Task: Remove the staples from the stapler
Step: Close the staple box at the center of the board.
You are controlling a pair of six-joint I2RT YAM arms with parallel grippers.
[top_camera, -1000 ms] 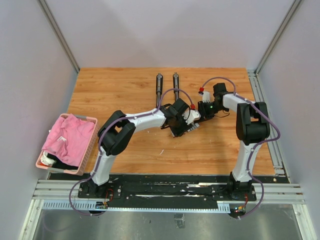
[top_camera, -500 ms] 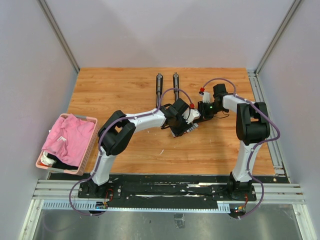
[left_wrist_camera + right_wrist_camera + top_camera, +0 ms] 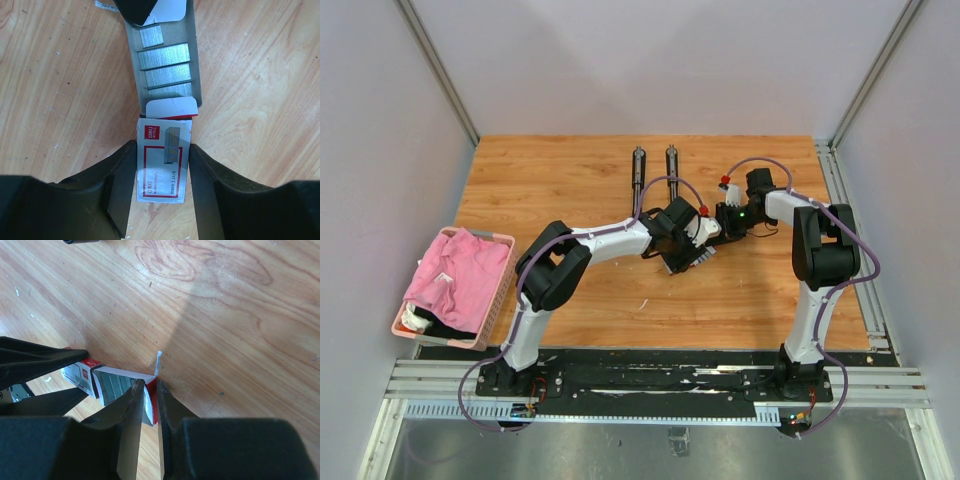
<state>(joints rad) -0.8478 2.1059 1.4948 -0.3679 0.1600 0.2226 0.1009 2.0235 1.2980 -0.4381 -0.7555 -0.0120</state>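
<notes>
The work at hand looks like handling the staple box rather than the staplers [image 3: 638, 170], which lie side by side, untouched, near the middle of the bench's [image 3: 550, 180] far edge. The left end effector [image 3: 161, 150] is closed on the sleeve [image 3: 162, 175], one finger pressed to each long side. The right end effector [image 3: 150, 387] is nipped nearly shut on the thin end wall of the tray [image 3: 194, 60], which stands drawn most of the way out. The staples [image 3: 164, 56] lie in that tray, about mid-bench and a little toward the right edge. To do this well, the pull or push should run straight along the sleeve's length and stay level with the bench. Any tilt would spill the strips, and a hard pinch would crush the card. The sleeve is glossy white card with a red band and small print, flat and rectangular. The tray is thin grey card, an open shallow trough with a red-edged flap at the sleeve end. The staples are bright, finely ribbed metal blocks, laid crosswise in a row. They are brittle where glued and likely to break apart if jolted. The bench is varnished wood grain, smooth enough for the card to slide.
</notes>
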